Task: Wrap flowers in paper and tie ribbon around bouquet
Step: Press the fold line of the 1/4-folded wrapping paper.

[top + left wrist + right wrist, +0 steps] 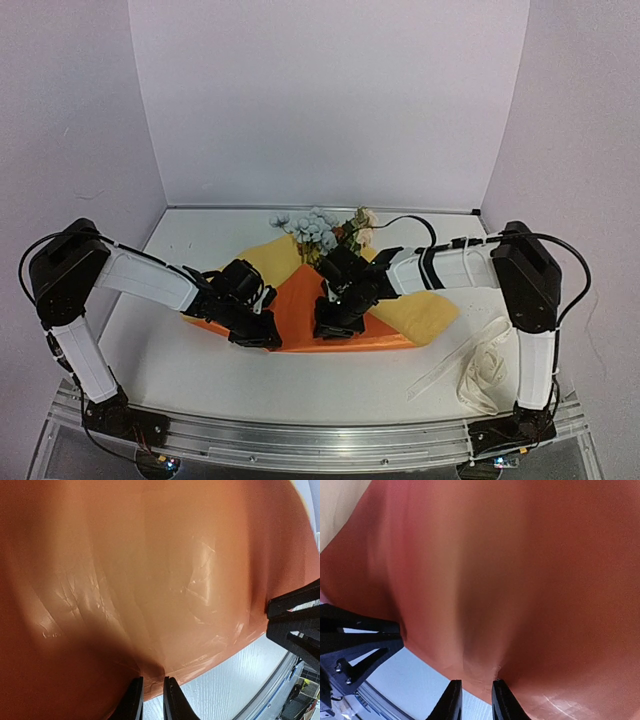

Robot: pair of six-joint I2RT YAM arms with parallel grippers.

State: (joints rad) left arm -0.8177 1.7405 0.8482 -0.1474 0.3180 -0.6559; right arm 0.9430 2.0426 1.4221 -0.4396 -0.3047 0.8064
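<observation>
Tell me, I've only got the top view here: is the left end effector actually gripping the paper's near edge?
Observer: Yes. On the left wrist view, the left end effector has its fingers almost closed, with the edge of the orange paper pinched between them.
Operator: And the right one?
Observer: Less clear. On its own wrist view, the right end effector has its fingers a little apart. The paper's edge puckers right at their tips, but I can't confirm a grip.
</observation>
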